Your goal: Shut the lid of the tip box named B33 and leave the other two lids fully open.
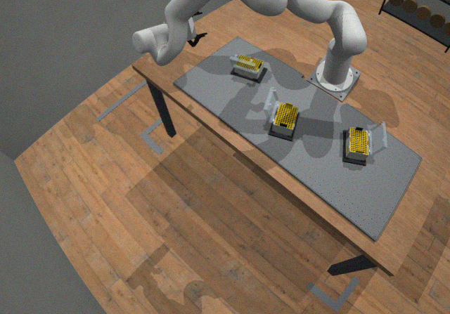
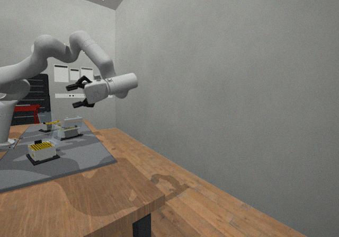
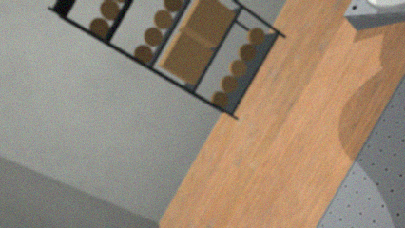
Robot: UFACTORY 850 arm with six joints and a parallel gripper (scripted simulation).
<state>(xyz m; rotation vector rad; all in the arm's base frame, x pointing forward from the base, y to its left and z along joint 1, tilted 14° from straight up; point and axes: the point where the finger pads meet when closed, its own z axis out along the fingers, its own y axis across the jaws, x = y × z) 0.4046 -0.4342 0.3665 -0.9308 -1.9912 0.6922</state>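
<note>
Three tip boxes with yellow tip racks sit on dark holder plates on the grey mat [image 1: 327,194] [image 2: 82,157]. The H1 box [image 1: 358,143] [image 2: 50,124] has its clear lid [image 1: 381,135] swung open. The H2 box [image 1: 284,118] [image 2: 68,132] has its lid [image 1: 269,100] [image 2: 73,121] raised. The H3 box [image 1: 247,65] [image 2: 41,150] has its clear lid raised too. The stickers are too small to read. My gripper [image 1: 197,24] [image 2: 70,96] is open and empty, high in the air beyond the H3 end of the mat. The wrist view shows no box.
The wooden table [image 1: 163,71] [image 2: 109,196] reaches past the mat at the H3 end. The arm's base [image 1: 334,81] stands behind the mat between H2 and H1. A dark shelf rack [image 1: 418,9] [image 3: 190,47] stands on the floor behind the table.
</note>
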